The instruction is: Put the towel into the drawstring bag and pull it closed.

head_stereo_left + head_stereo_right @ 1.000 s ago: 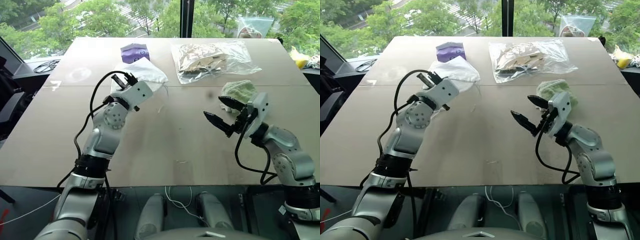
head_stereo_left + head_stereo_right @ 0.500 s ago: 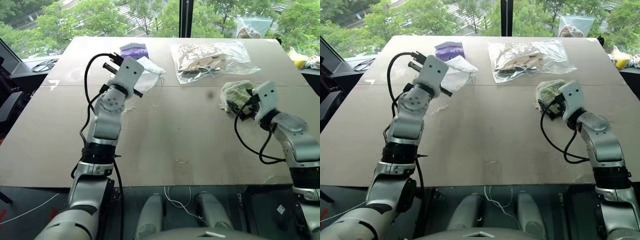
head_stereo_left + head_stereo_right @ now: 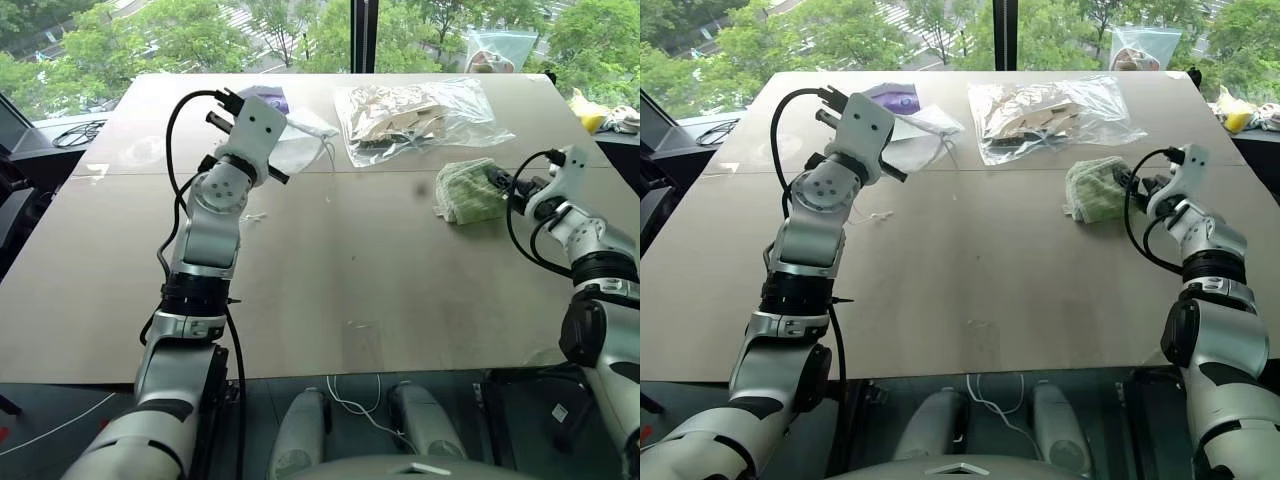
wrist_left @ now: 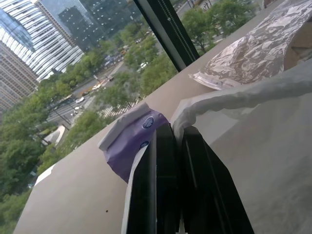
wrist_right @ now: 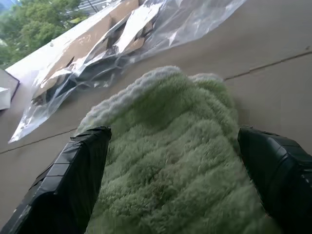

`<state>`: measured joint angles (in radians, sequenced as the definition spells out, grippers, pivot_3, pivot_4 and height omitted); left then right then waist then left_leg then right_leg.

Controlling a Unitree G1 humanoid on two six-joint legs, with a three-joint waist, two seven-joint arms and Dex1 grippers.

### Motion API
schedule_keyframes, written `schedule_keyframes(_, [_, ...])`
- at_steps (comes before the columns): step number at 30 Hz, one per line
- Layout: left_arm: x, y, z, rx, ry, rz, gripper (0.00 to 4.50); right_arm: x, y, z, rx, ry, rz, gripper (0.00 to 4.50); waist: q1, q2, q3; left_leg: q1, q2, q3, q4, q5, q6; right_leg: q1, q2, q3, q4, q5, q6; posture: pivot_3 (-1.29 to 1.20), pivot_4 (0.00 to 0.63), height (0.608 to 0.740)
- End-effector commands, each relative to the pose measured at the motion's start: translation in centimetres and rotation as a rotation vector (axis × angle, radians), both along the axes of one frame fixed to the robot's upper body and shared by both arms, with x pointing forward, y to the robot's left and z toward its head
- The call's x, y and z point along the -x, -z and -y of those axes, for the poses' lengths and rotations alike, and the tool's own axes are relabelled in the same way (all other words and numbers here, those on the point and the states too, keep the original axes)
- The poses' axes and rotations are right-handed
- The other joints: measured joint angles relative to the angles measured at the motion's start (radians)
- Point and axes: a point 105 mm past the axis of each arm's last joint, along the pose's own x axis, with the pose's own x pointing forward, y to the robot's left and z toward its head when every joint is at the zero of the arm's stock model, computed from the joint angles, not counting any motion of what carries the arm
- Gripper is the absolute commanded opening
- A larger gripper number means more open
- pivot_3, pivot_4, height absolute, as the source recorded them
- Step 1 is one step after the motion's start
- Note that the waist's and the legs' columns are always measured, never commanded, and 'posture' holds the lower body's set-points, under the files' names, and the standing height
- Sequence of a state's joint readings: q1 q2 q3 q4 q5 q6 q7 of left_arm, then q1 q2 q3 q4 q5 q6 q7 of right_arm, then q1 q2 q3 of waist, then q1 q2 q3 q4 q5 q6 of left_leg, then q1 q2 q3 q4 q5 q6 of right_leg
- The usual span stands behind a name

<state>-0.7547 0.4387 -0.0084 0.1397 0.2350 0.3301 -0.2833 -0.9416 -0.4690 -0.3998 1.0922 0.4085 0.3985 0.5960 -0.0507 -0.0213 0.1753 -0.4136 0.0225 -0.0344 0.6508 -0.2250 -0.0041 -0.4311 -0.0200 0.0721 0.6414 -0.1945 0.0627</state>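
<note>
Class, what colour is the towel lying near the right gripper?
The towel is light green with a whitish edge, clearest in the right wrist view.

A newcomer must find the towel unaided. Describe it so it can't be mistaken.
Start at the tan table and go to its right side, just in front of the clear plastic bag of beige items. The towel lies bunched up there, at the tip of the right end effector. It is the one fluffy light-green cloth with whitish edges.
</note>
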Motion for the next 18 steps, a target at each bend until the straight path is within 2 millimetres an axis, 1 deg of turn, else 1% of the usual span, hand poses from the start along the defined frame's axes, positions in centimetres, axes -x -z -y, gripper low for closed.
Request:
schedule_keyframes(1, [0.7,-1.9,0.1,-0.021,0.005,0.073,0.04,-0.2,-0.2,-2.3,-0.060,-0.103,0.012,4.50,-0.009,0.000,0.000,0.000,0.000,0.000,0.001,0.000,0.000,0.000,0.000,0.000,0.000,0.000,0.000,0.00,0.150,0.740])
schedule_keyframes(3, [0.8,-2.0,0.0,-0.027,0.004,0.075,0.04,-0.2,-0.3,-3.6,-0.075,-0.161,0.025,4.50,-0.015,0.000,0.000,0.000,0.000,0.000,0.001,0.000,0.000,0.000,0.000,0.000,0.000,0.000,0.000,0.00,0.150,0.740])
schedule_keyframes(4, [0.8,-2.0,-0.1,-0.034,0.003,0.075,0.04,-0.2,-0.3,-4.3,-0.056,-0.195,0.034,4.50,-0.020,0.000,0.000,0.000,0.000,0.000,0.001,0.000,0.000,0.000,0.000,0.000,0.001,0.000,0.000,0.00,0.150,0.740])
schedule_keyframes(5, [0.8,-2.0,-0.2,-0.041,-0.003,0.078,0.04,-0.1,0.0,-4.8,0.010,-0.226,0.035,4.50,-0.026,0.000,0.000,0.001,0.000,0.000,0.001,0.000,0.000,0.000,0.000,0.000,0.001,0.000,0.000,0.00,0.150,0.740])
schedule_keyframes(6, [0.8,-2.1,-0.3,-0.048,-0.009,0.081,0.04,0.0,0.8,-5.3,0.096,-0.255,0.017,4.50,-0.028,0.000,0.000,0.001,0.000,0.000,0.001,0.000,0.000,0.000,0.001,0.000,0.001,0.000,0.000,0.00,0.150,0.740])
schedule_keyframes(8, [0.8,-2.1,-0.3,-0.057,-0.014,0.086,0.04,0.4,3.0,-5.9,0.293,-0.309,-0.038,4.50,-0.038,0.000,0.000,0.001,0.000,0.000,0.001,0.000,0.000,0.000,0.001,0.000,0.002,0.000,0.000,0.00,0.150,0.740])
schedule_keyframes(11, [0.9,-2.1,0.0,-0.057,-0.005,0.085,0.04,0.6,4.6,-6.2,0.446,-0.330,-0.077,4.50,-0.045,-0.001,-0.001,0.002,0.000,0.000,0.001,0.000,0.000,0.000,0.001,0.000,0.002,0.000,0.000,0.00,0.150,0.740])
schedule_keyframes(14, [0.9,-1.9,0.3,-0.061,0.005,0.082,0.04,0.9,6.3,-6.1,0.639,-0.357,-0.107,4.50,-0.046,-0.003,-0.002,0.004,0.001,0.000,0.001,0.000,0.000,0.002,0.001,0.001,0.003,0.000,0.000,0.00,0.150,0.740])
schedule_keyframes(16, [0.9,-1.9,0.3,-0.062,0.007,0.083,0.04,1.0,7.0,-6.1,0.697,-0.361,-0.121,4.50,-0.046,-0.003,-0.002,0.010,0.001,0.000,0.001,0.000,0.000,0.008,0.001,0.001,0.002,0.000,0.000,0.00,0.150,0.740])
schedule_keyframes(18, [0.9,-2.0,0.3,-0.063,0.006,0.084,0.04,1.0,7.1,-6.3,0.689,-0.355,-0.128,4.50,-0.046,-0.005,-0.003,0.021,0.001,0.000,-0.002,0.000,0.000,0.018,0.001,0.001,0.001,-0.003,0.004,0.00,0.150,0.740])
